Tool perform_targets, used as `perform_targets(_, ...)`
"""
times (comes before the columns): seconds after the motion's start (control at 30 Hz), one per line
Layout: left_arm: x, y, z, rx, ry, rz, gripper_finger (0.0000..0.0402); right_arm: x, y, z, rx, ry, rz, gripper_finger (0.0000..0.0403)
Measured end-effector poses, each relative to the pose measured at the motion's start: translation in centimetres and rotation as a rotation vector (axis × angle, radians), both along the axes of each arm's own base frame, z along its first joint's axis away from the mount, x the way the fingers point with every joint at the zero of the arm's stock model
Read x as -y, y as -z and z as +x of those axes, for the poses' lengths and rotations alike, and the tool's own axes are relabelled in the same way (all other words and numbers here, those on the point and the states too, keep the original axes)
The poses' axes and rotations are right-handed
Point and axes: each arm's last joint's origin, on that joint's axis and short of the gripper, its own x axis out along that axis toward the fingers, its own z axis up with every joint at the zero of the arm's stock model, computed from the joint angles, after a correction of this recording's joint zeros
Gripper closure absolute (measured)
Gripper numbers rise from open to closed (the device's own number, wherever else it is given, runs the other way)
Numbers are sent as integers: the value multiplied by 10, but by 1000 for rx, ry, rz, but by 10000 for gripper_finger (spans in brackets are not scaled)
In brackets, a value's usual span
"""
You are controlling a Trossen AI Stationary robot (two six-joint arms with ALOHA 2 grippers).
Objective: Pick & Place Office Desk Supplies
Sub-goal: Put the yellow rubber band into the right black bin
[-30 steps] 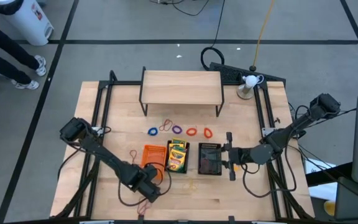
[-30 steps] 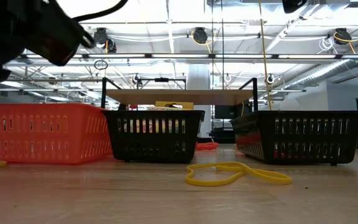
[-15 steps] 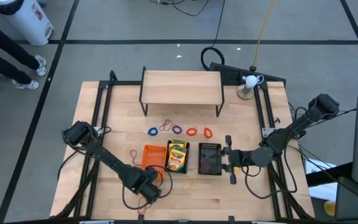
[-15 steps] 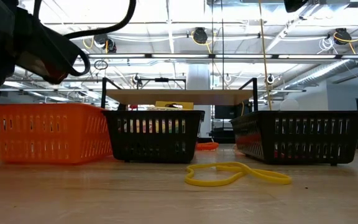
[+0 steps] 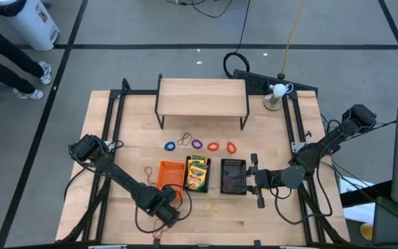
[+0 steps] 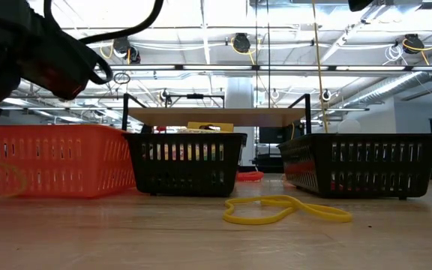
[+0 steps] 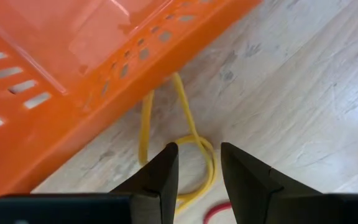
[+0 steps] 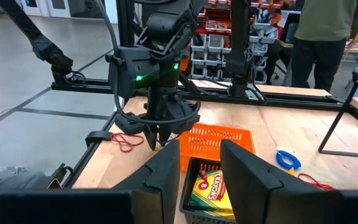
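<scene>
The orange tray (image 5: 169, 173), a black tray (image 5: 197, 174) with yellow-and-green crayon boxes (image 8: 213, 190) and a second black tray (image 5: 233, 176) stand in a row. Coloured rubber bands (image 5: 197, 144) lie beyond them. My left gripper (image 5: 168, 209) points down at the orange tray's near side. Its fingers stand slightly apart on either side of a yellow rubber band (image 7: 194, 144). The band's far strands run to the foot of the tray wall (image 7: 104, 93). My right gripper (image 5: 249, 180), open, waits level beside the second black tray. My left gripper (image 7: 197, 152) comes down from above over the looped end of the yellow band (image 7: 205, 149), a finger on each side. The band's near part runs behind one finger (image 7: 160, 180). I cannot tell whether a finger touches it.
A red band (image 7: 213, 211) lies on the table just near of my left gripper. Another yellow band (image 6: 287, 210) lies near the table's front edge. A wooden shelf (image 5: 201, 95) stands at the far side, metal frame rails (image 5: 112, 124) along both sides.
My left gripper has come down at the orange tray's near side. In the low view the yellow band lay flat on the table before and now shows raised against the tray's front. My right gripper has drifted a little toward the near edge.
</scene>
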Motion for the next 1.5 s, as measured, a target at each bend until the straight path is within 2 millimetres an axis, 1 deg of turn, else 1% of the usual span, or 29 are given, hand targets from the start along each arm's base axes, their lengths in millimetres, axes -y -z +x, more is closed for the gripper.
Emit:
perform_targets(0.27, 1, 0, 1, 1, -34, -20, 282, 0, 0, 0, 0, 1, 0, 298)
perform_targets(0.33, 1, 0, 1, -2, -32, -27, 288, 0, 0, 0, 0, 1, 0, 298)
perform_targets(0.4, 1, 0, 1, -7, -32, -32, 308, 0, 0, 0, 0, 1, 0, 298)
perform_targets(0.53, 1, 0, 1, -9, -2, -34, 379, 0, 0, 0, 0, 1, 0, 298)
perform_targets(0.57, 2, 0, 1, -6, 7, -35, 390, 0, 0, 0, 0, 1, 0, 298)
perform_targets(0.73, 2, 0, 2, 15, 57, -20, 398, 0, 0, 0, 0, 1, 0, 298)
perform_targets(0.87, -1, -9, 2, 45, 79, -24, 398, 0, 0, 0, 0, 1, 0, 298)
perform_targets(0.93, -2, -17, 2, 103, 79, -4, 400, 0, 0, 0, 0, 1, 0, 298)
perform_targets(1.07, -7, -51, 2, 266, 82, 28, 400, 0, -1, 0, 7, 0, 6, 298)
perform_targets(1.27, -12, -92, -2, 521, 140, 109, 400, 0, -1, 0, 9, -2, 8, 298)
perform_targets(1.4, -15, -113, 0, 683, 216, 200, 401, 0, -1, 0, 11, -2, 10, 298)
perform_targets(1.5, -19, -128, 5, 810, 274, 291, 401, 0, -1, 0, 6, 1, 34, 298)
